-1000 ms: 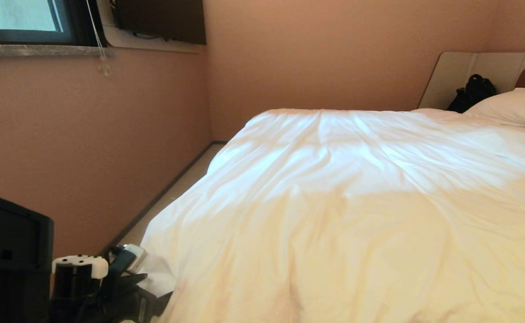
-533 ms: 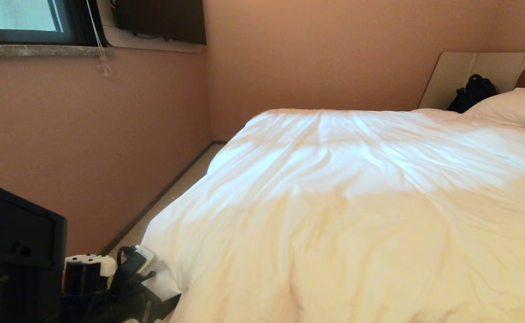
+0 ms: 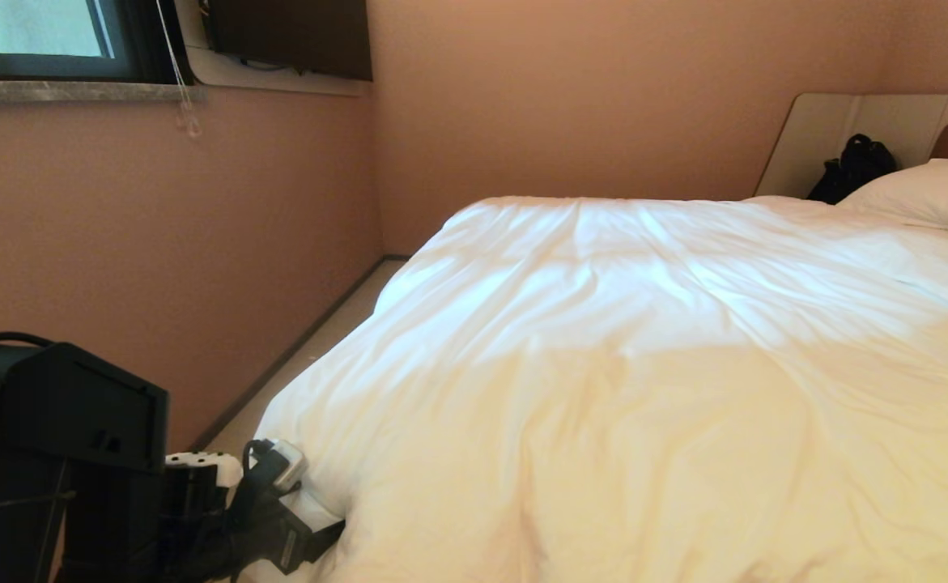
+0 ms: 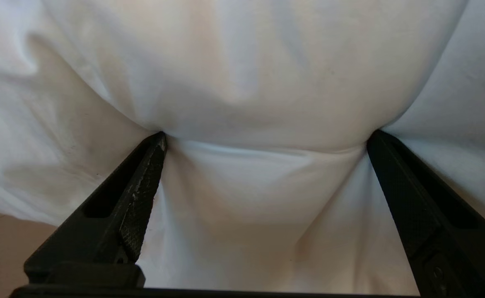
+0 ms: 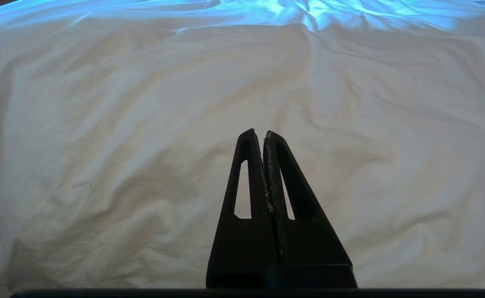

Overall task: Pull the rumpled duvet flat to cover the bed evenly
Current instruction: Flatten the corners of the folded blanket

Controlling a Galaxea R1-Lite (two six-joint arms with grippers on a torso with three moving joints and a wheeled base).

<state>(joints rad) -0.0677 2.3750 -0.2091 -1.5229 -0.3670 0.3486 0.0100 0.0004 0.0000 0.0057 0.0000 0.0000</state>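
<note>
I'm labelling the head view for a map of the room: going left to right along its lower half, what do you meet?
Black left arm housing → open black left gripper at the quilt's corner → puffy creased white duvet spread over the bed, running on to the right edge.

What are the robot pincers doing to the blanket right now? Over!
Left pincer open, fingertips pressed into duvet at bed's near left corner. Right pincer shut, above duvet, idle. Nothing blocking.
</note>
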